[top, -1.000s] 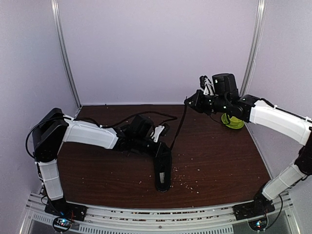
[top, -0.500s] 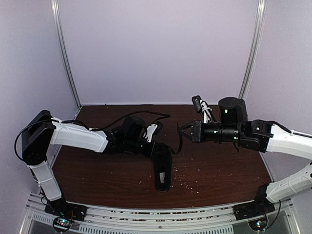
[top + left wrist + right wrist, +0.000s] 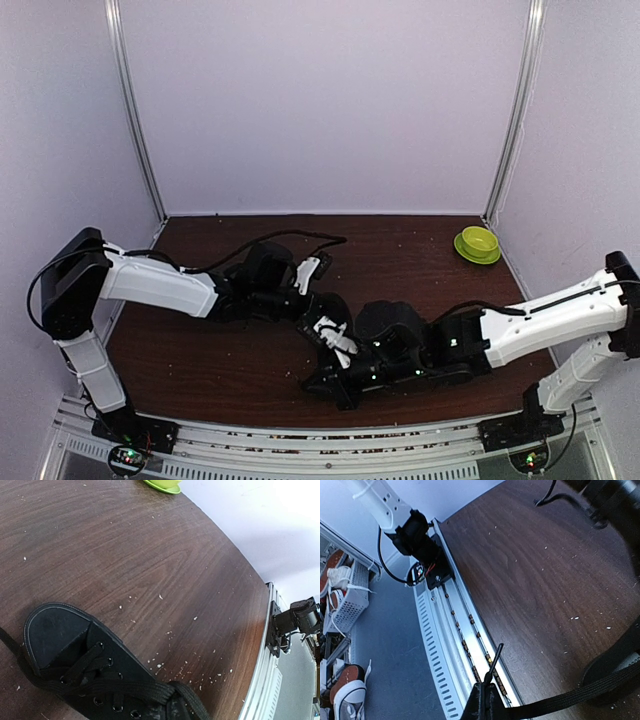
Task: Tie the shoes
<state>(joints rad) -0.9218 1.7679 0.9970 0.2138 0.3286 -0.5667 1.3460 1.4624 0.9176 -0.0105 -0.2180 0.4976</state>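
Right gripper (image 3: 482, 701) clamps lace (image 3: 560, 699) at near edge of table (image 3: 545, 580); left gripper (image 3: 320, 298), jaws closed, just beside sneaker (image 3: 75, 650).

Soft, even light; the black shoe (image 3: 100, 677) seems underexposed, wrist-view edges warp.

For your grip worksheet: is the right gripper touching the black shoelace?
Touching. Right wrist view: the right gripper is shut on the shoelace, whose tip sticks out beyond it.
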